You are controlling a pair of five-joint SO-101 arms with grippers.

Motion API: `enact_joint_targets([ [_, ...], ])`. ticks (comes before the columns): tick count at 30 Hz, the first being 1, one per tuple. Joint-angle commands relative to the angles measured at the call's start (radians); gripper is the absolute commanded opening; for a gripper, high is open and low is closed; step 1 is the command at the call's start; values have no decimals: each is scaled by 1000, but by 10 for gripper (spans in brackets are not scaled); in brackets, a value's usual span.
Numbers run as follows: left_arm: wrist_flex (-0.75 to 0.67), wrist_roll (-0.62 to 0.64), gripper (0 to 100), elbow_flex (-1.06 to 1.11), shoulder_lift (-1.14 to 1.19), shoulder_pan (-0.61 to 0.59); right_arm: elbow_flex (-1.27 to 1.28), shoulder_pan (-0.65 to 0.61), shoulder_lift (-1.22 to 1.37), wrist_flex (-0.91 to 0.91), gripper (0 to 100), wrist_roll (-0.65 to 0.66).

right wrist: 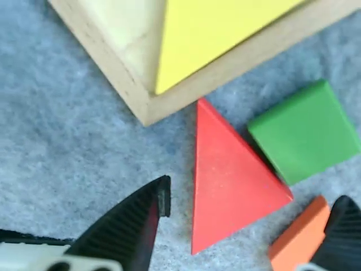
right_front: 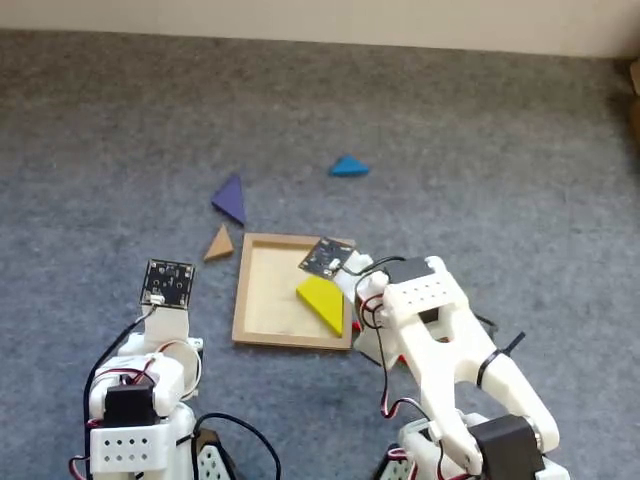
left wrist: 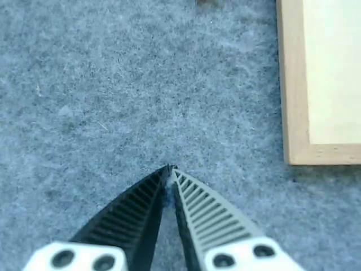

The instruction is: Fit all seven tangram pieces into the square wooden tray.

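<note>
Left gripper (left wrist: 171, 169): fingers pressed together tip to tip, pinching nothing, pointed down at the grey carpet (left wrist: 141, 84) just outside one corner of the tray (left wrist: 293, 84). From the high view, the left arm (right_front: 150, 380) sits folded close to its base at the tray's near left side.

Right gripper (right wrist: 254, 200): jaws spread wide, low over the carpet, straddling the red triangle (right wrist: 225, 175) without touching it. From the high view, the right arm (right_front: 450, 360) stretches forward from its base to the tray's near right corner.

Tray (right_front: 243, 300): square, light wood, flat on the carpet between the two arms.

Yellow triangle (right_front: 322, 303): lying inside the tray on its right side. The right wrist view places one point (right wrist: 214, 34) tucked into the tray corner.

Items entered from the right wrist view, at a spot the arm's body covers in the high view:
- red triangle, on the carpet, one tip right at the tray's outer corner;
- green square (right wrist: 307, 132), just beside the red triangle's long edge;
- orange piece (right wrist: 299, 237), partly cut off, close by one finger.

Items entered from the high view, all on the carpet beyond the tray:
- tan triangle (right_front: 219, 244), just off the far left corner;
- purple triangle (right_front: 231, 198), a little farther out;
- blue piece (right_front: 348, 167), well apart, farthest from the arms.
</note>
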Motion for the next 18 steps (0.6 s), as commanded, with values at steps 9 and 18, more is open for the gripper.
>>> enact_joint_targets([
  [9,8,8,6,21,-38,-8,142,-10,4,-168,403,14],
  [18,8,8,6,21,-38,-8,163,-10,2,-170,403,-40],
])
